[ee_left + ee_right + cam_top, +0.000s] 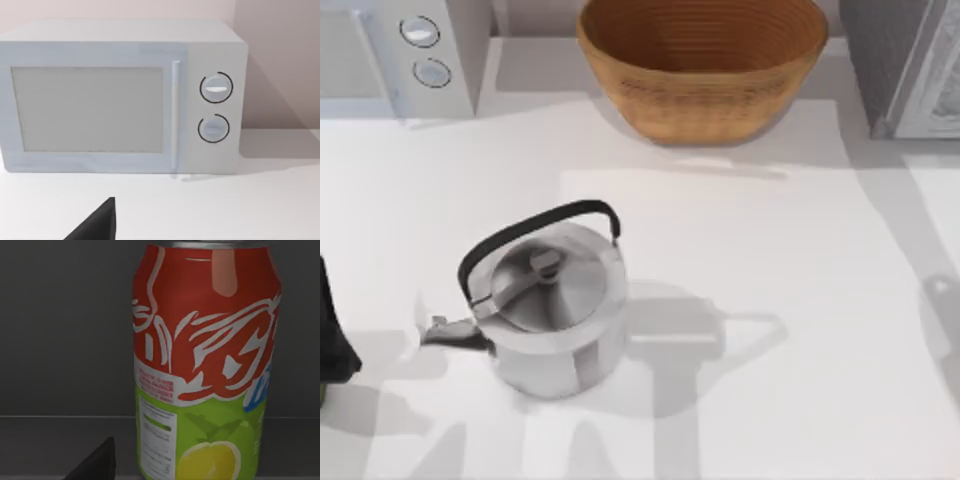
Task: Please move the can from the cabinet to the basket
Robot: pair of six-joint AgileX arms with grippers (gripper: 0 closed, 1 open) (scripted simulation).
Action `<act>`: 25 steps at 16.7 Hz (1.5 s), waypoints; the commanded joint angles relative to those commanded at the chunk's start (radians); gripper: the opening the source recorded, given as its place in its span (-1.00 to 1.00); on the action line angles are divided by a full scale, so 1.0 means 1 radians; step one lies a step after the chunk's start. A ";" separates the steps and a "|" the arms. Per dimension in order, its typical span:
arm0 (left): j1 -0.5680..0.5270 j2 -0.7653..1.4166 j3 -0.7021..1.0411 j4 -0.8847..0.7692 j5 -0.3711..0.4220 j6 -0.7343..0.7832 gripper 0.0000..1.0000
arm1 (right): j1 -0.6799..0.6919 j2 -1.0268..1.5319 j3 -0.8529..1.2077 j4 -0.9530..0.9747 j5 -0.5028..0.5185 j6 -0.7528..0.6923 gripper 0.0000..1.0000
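Observation:
The can (205, 365), red with white script and a green lime patch low down, stands upright inside the dark grey cabinet (60, 330), very close in the right wrist view. A dark tip of my right gripper (95, 464) shows beside the can, apart from it. From above, the cabinet (905, 60) sits at the back right with its lighter door panel swung out. The woven basket (700, 95) stands at the back middle with nothing in it. My left gripper (332, 340) is parked at the table's left edge.
A steel kettle (548, 310) with a black handle stands left of the table's middle. A white appliance with two round knobs (420, 50) is at the back left and faces the left wrist camera (120, 100). Open tabletop lies between kettle, basket and cabinet.

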 joint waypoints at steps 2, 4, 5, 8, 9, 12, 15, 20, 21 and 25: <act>0.000 0.000 0.000 0.000 0.000 0.000 1.00 | 0.010 0.072 0.058 0.017 0.013 0.000 1.00; 0.000 0.000 0.000 0.000 0.000 0.000 1.00 | 0.015 0.102 0.086 0.024 0.018 0.000 1.00; 0.000 0.000 0.000 0.000 0.000 0.000 1.00 | 0.015 0.102 0.087 0.024 0.019 0.000 1.00; 0.000 0.000 0.000 0.000 0.000 0.000 1.00 | 0.010 0.102 0.083 0.022 0.016 0.000 1.00; 0.000 0.000 0.000 0.000 0.000 0.000 1.00 | 0.010 0.113 0.097 0.020 0.014 0.000 1.00; 0.000 0.000 0.000 0.000 0.000 0.000 1.00 | 0.002 0.189 0.197 0.000 0.006 0.000 1.00; 0.000 0.000 0.000 0.000 0.000 0.000 1.00 | -0.011 0.287 0.321 -0.025 -0.005 -0.001 1.00; 0.000 0.000 0.000 0.000 0.000 0.000 1.00 | -0.024 0.371 0.428 -0.048 -0.017 -0.001 1.00; 0.000 0.000 0.000 0.000 0.000 0.000 1.00 | -0.024 0.371 0.428 -0.048 -0.017 -0.001 1.00; 0.000 0.000 0.000 0.000 0.000 0.000 1.00 | -0.024 0.371 0.428 -0.048 -0.017 -0.001 0.70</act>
